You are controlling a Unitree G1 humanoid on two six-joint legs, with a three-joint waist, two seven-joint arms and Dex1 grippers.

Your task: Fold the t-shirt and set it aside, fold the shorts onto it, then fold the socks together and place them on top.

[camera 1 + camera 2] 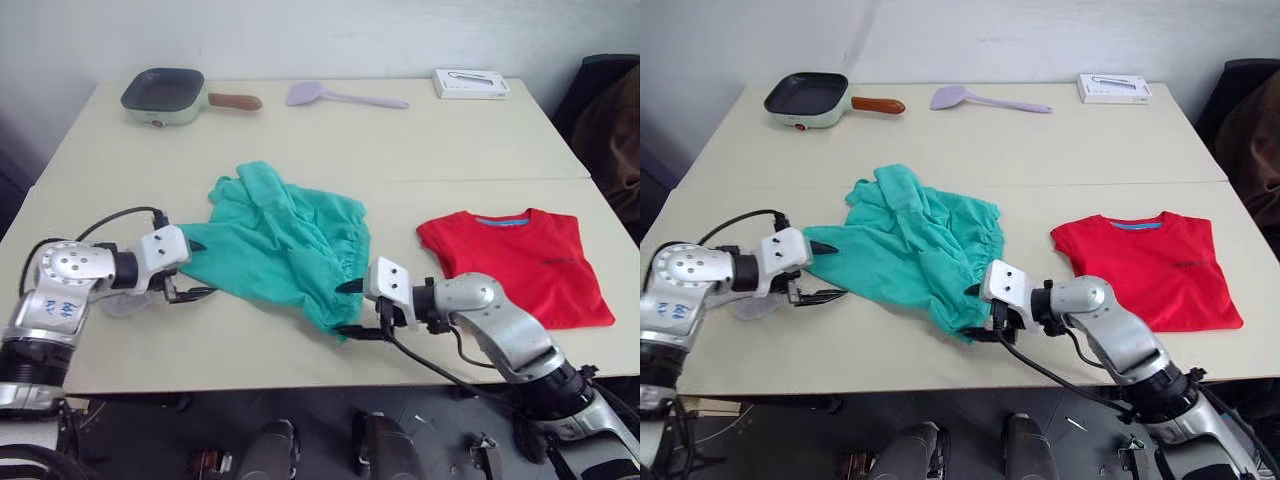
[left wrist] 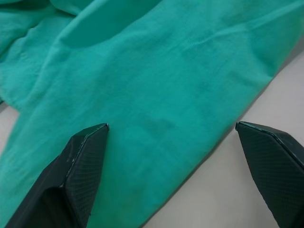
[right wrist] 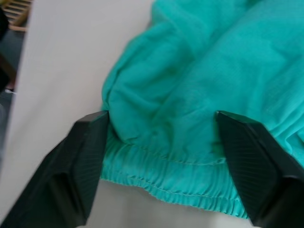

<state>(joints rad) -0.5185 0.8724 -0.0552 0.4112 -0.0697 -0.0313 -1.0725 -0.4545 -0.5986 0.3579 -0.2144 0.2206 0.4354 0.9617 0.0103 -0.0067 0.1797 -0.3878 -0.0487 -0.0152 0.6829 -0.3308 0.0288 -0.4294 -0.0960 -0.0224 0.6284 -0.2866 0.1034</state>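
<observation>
The t-shirt [image 1: 522,262] lies flat on the right side of the table [image 1: 420,150], folded into a compact shape with the neck at the far edge, well apart from the other clothes. By the look of it, the first step is done: the shirt is folded and set aside.

The shorts [image 1: 285,243] are the work in hand. They lie crumpled and spread in the middle of the table, the gathered waistband toward the near right. Both arms reach in at them from opposite sides. The left gripper [image 1: 193,270] sits at the left edge of the fabric with its jaws wide, one finger over the cloth and one over bare table. The right gripper [image 1: 355,308] sits at the waistband's near corner, jaws also wide and straddling the elastic; neither has closed on anything yet.

So the shorts are not yet folded, and they remain to be moved right onto the shirt. A pale shape [image 1: 122,303] lies on the table just under the left arm; it may be the socks, but I cannot tell. Folding and placing the socks is yet to come.
</observation>
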